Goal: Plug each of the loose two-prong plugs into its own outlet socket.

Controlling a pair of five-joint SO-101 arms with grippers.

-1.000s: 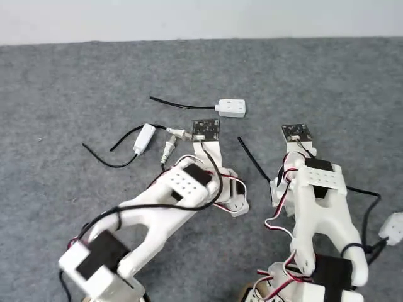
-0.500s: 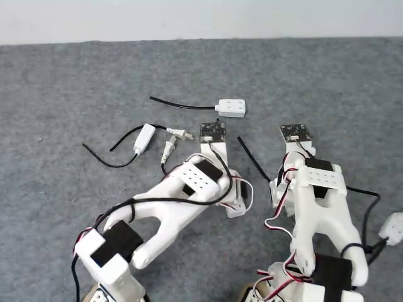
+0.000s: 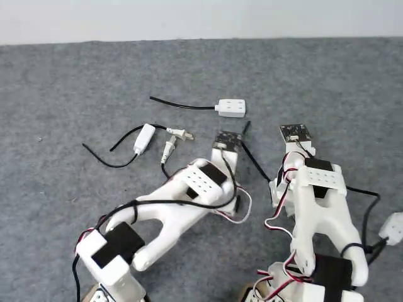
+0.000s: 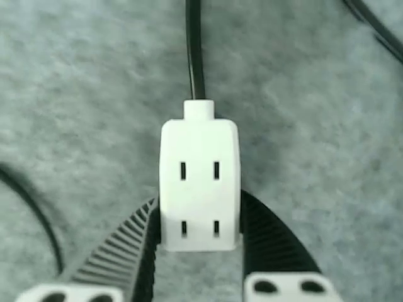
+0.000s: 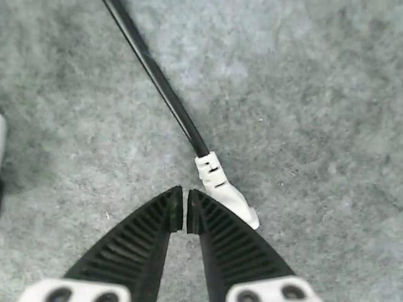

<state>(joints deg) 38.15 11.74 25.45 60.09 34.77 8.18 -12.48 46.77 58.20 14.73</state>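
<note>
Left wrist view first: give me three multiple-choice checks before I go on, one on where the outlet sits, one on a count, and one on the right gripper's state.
1. In the left wrist view, where is the outlet?
A) Its near end is between the fingers of the left gripper
B) Far off to one side of the fingers
C) Hidden under a cloth

2. How many slots are on its face?
A) Two
B) Four
C) Six

3. What state is the right gripper in?
A) Wide open
B) Shut on the outlet
C) Shut, with a plug lying beside its tips

Answers:
1 A: the white block's near end shows between the two black fingers.
2 B: there are two pairs of slots, one above the other.
3 C: the tips meet with nothing between them, and the corded plug lies next to them.
</note>
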